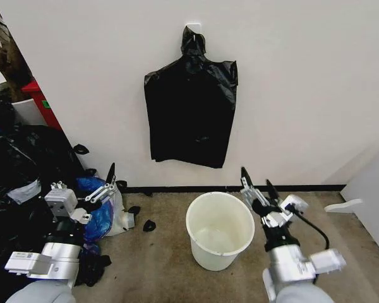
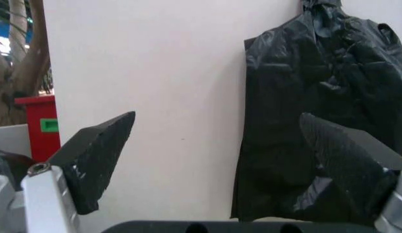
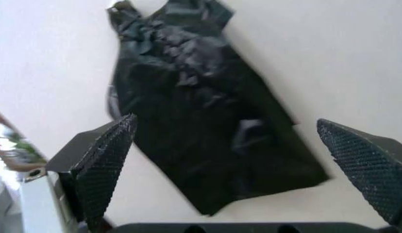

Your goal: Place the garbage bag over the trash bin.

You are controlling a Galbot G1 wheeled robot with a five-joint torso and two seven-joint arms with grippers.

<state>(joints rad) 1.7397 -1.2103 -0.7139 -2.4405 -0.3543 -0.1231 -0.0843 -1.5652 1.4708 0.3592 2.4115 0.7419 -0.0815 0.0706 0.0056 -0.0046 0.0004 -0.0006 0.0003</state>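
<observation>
Both tools gape empty: left tool (image 1: 107, 183) by blue bag (image 1: 98, 218), right tool (image 1: 256, 183) beside trash bin (image 1: 220, 230)

The head view looks forward and down from above both arms, taking in the white wall (image 1: 303, 82), the floor (image 1: 164, 259) along the wall's foot and the trash bin (image 1: 220, 230) from a moderate distance. The left wrist view looks out between its own gripper's spread fingers (image 2: 97, 160), facing the wall level and fairly near. The right wrist view does the same between its fingers (image 3: 100, 170), tilted. All three views share the black bag (image 1: 191, 113) hanging on the wall (image 2: 324, 111) (image 3: 208, 116).
</observation>
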